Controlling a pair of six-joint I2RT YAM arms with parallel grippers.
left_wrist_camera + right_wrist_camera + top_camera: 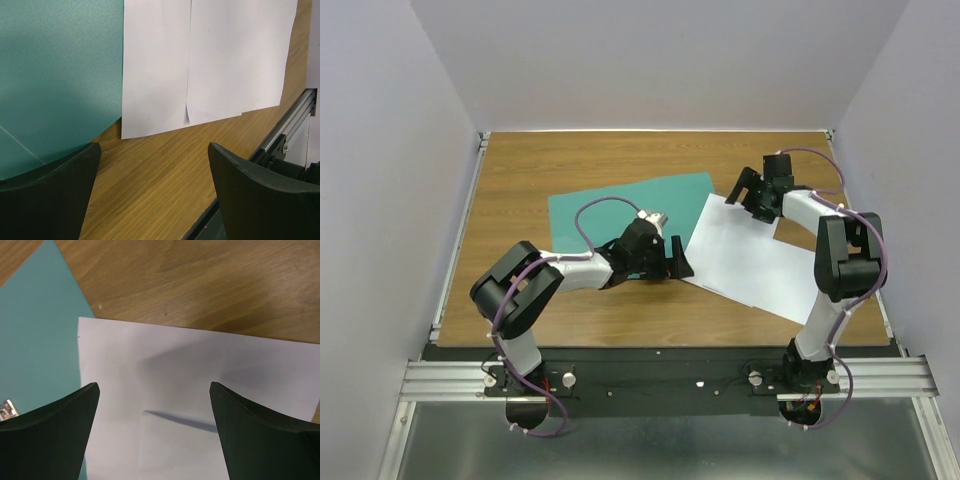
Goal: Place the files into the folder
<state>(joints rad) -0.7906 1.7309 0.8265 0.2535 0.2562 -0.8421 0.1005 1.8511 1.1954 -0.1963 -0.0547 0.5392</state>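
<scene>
Right gripper (746, 194) spread and empty over the upper corner of the white sheets (752, 260), centre-right of frame. Left gripper (679, 258) likewise spread at their left edge, nearer the teal folder (620, 207) lying just left.

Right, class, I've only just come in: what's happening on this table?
Two robot arms are working at a wooden table. A thin teal-green folder lies flat, and two plain white paper sheets lie beside it, not yet inside. The left gripper hovers open near the folder's edge; the right gripper hovers open over the sheets' far corner. Neither holds anything.
</scene>
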